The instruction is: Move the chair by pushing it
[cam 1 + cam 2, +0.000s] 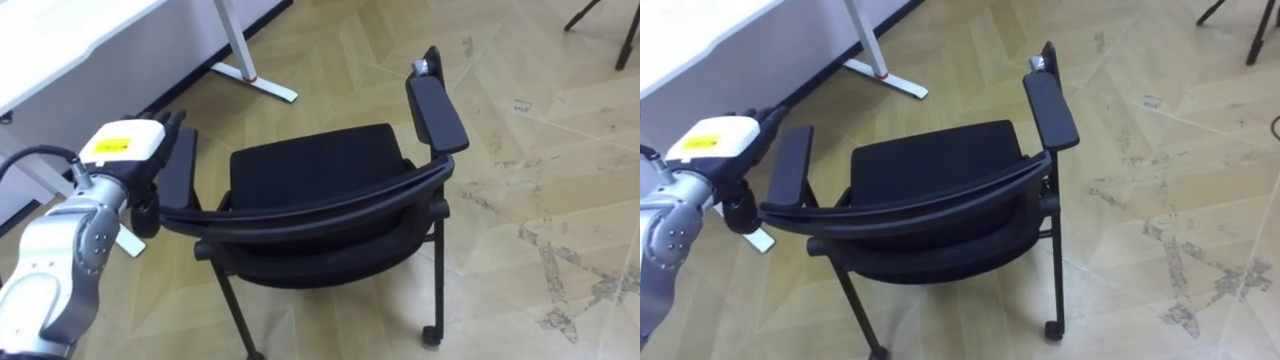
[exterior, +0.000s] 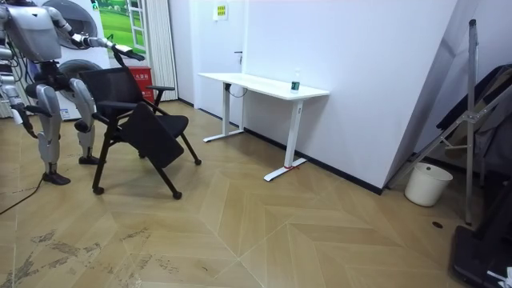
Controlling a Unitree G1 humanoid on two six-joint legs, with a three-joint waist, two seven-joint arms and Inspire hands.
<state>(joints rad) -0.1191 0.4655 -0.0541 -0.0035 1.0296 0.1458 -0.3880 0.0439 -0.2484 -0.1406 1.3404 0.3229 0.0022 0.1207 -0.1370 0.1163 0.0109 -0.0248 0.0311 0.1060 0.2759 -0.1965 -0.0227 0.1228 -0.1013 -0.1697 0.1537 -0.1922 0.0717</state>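
The black chair (image 1: pixel 315 165), with its padded seat, curved backrest and two flat armrests, stands on the pale herringbone wooden floor (image 1: pixel 560 150). It is just beside the near end of the long white desk with white metal legs (image 1: pixel 60 40) and apart from it, its seat facing along the desk's front. The robot stands behind the backrest, further from the desk than the chair is. Its left hand (image 1: pixel 125 148) is held in the air near the desk-side armrest (image 1: pixel 178 165), not touching it. The dark fingers (image 1: pixel 174 118) reach forward, open and not gripping. The right hand (image 2: pixel 19 120) hangs low on the side away from the desk, too small to read. A small green bottle (image 2: pixel 295 80) stands on the desk's far end.
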